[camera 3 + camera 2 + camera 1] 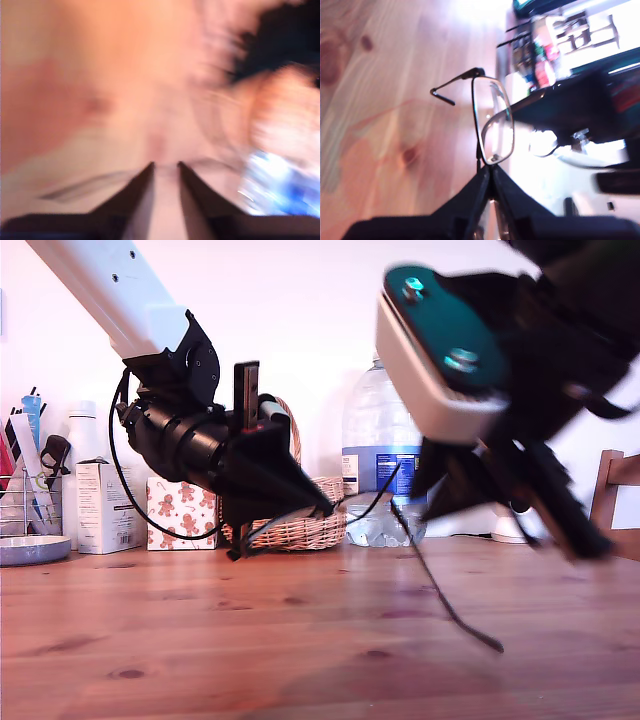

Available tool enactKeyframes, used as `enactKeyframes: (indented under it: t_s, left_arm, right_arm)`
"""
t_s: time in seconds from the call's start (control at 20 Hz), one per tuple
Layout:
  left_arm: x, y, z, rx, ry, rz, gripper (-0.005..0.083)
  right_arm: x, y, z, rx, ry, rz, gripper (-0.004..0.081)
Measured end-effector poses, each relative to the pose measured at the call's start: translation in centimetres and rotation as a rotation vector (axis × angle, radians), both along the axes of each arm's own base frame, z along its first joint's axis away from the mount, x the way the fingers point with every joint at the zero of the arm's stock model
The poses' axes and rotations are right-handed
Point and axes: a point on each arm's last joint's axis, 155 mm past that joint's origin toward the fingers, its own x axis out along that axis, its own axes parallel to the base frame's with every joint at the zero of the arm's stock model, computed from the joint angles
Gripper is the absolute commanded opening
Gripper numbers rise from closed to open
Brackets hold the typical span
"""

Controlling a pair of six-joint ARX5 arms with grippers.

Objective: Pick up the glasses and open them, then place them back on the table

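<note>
The glasses [493, 122], thin black wire frames with clear rectangular lenses, are held off the table [300, 640], pinched at the frame edge by the first gripper [489, 171], whose jaws are clenched on them. In the first wrist view one temple [442, 96] is swung out from the front. In the exterior view a slim black temple [450, 590] slants down towards the wood; whether its tip touches cannot be told. Behind, along the wall, stand a wicker basket [305, 530], a large water bottle [372, 435], a tissue box with gingerbread figures [180, 510] and a white carton [100, 505]; a wooden chair [615, 490] shows at the exterior view's right edge. The first arm, white with a black wrist, reaches down from the exterior view's upper left, partly hiding the basket. The second arm fills the exterior view's upper right, heavily blurred, just beside the glasses. The second gripper [165, 166] points at the table, jaws slightly parted with nothing seen between them.
</note>
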Motion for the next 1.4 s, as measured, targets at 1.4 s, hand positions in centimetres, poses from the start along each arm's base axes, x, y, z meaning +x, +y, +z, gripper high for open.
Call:
enactKeyframes:
  t_s: [1.4]
  left_arm:
    - [-1.4, 0.0, -2.0, 0.122, -0.039, -0.071, -0.0021]
  right_arm:
    - [-0.5, 0.8, 0.4, -0.004, 0.086, 0.081, 0.0179]
